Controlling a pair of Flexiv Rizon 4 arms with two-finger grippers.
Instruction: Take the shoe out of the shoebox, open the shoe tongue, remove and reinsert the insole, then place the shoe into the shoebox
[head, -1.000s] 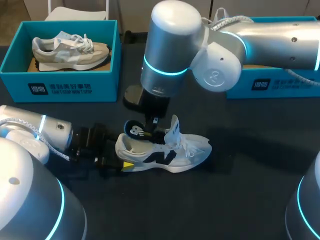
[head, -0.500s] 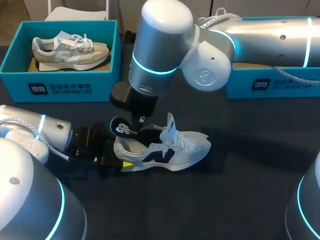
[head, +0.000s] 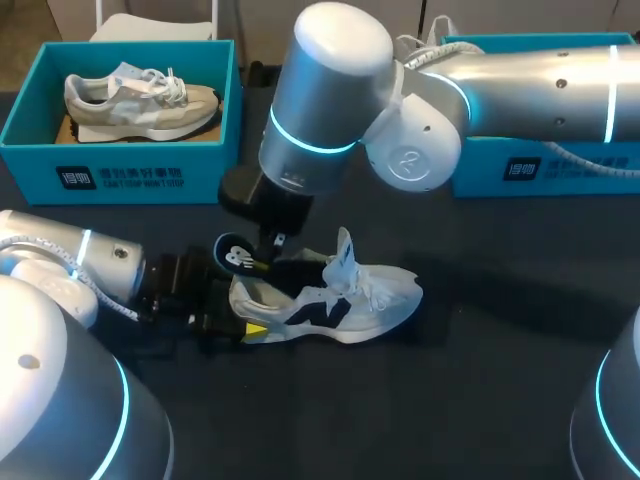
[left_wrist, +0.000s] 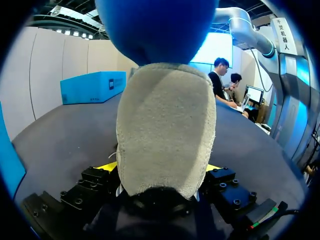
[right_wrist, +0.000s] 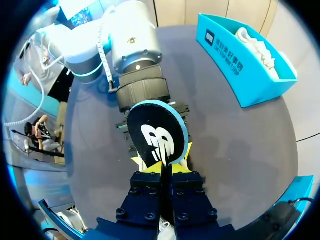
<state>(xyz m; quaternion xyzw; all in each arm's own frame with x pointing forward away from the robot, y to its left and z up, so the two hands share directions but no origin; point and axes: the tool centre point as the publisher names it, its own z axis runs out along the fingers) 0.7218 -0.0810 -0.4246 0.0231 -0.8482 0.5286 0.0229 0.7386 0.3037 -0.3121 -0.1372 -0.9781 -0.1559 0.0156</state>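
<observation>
The white sneaker with the dark side logo (head: 335, 305) is where it could all go wrong, so start at the right gripper (right_wrist: 162, 162). Its yellow tips are pressed tight together on the thin edge of the black, blue-rimmed foam insole (right_wrist: 157, 132), whose heel end stands up over the shoe's collar. I can't see how much of the front is tucked inside. That is a narrow pinch on a floppy thing: if the toe end snags under the raised tongue, I'd expect the insole to slide out of the tips or fold. Just beyond, the left gripper (left_wrist: 160, 170) is clamped on the sneaker's heel from both sides, pinning it upright on the dark table (head: 470, 400). A hard pull could drag the heel out of that hold or tip the shoe over. The teal cardboard shoebox (head: 540, 170) sits well apart behind the right arm.
</observation>
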